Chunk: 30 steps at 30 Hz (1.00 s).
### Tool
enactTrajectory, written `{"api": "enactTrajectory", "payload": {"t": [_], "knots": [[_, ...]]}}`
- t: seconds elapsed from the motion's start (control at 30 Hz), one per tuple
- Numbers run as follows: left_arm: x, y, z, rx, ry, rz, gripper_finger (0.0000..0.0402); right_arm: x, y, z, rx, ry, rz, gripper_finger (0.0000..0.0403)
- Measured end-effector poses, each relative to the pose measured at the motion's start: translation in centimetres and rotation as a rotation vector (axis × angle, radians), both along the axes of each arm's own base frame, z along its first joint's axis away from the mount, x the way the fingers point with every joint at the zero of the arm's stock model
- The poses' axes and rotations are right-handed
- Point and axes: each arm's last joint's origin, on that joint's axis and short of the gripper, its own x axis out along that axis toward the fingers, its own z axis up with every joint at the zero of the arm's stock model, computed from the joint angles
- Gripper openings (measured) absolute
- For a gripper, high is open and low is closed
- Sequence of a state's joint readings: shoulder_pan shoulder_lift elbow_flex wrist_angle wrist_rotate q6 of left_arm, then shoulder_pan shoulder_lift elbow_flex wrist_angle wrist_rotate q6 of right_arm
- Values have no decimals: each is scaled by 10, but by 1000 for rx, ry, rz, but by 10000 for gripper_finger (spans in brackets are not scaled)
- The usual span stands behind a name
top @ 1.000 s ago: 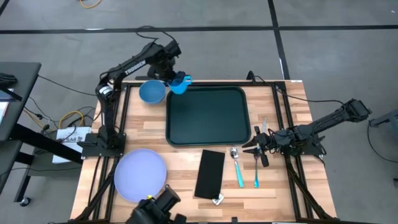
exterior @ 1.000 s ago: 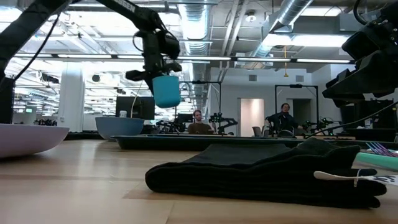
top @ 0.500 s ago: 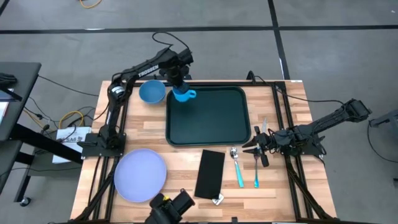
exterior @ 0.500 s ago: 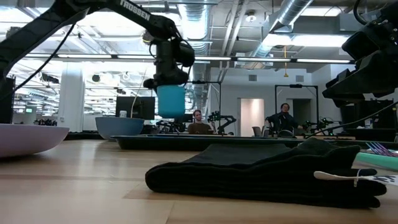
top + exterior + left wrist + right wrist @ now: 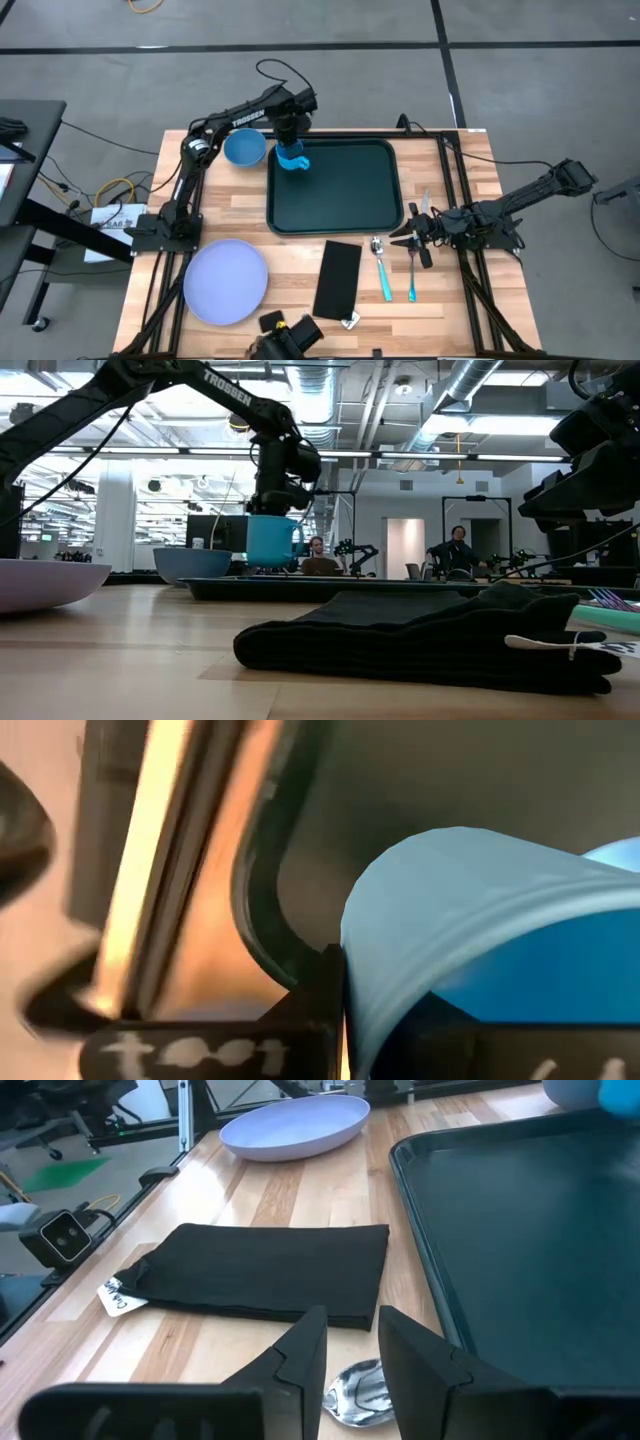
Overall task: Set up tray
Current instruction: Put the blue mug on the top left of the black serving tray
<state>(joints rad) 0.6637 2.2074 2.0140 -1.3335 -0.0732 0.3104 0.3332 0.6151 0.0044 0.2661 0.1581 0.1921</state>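
Note:
A blue cup hangs upright over the far-left corner of the dark green tray, low above its floor. Whether its base touches the tray, I cannot tell. My left gripper stands over the cup, shut on it. My right gripper waits low at the table's right side, its fingers a little open above the bowl of a spoon, touching nothing. My left gripper holds the cup by its rim, coming from above with fingers pointing down. One dark finger lies against the outside of the wall; the other is hidden by the cup. The cup stays upright below the gripper.
A blue bowl sits left of the tray's far corner. A lavender plate lies at the near left, and a black folded napkin before the tray. A teal-handled spoon and fork lie near my right gripper.
My left gripper has carried the cup from beside the blue bowl toward the table's right, over the tray's far-left corner, and lowered it steadily. The cup is upright now. The gripper has stayed shut on it.

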Motion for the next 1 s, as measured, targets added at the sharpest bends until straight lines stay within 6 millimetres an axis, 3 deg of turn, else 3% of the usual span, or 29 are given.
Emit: {"api": "enactTrajectory", "payload": {"t": [0.27,0.4,0.6,1.0], "knots": [[17,-26,1,69,184,-745,2,0,0,0,0,0,1,87],[27,-29,1,114,190,-1014,2,0,0,0,0,0,0,87],[31,-24,2,152,140,-1162,2,0,0,0,0,0,0,87],[22,-16,-1,91,135,-1283,2,0,0,0,0,0,0,87]]}}
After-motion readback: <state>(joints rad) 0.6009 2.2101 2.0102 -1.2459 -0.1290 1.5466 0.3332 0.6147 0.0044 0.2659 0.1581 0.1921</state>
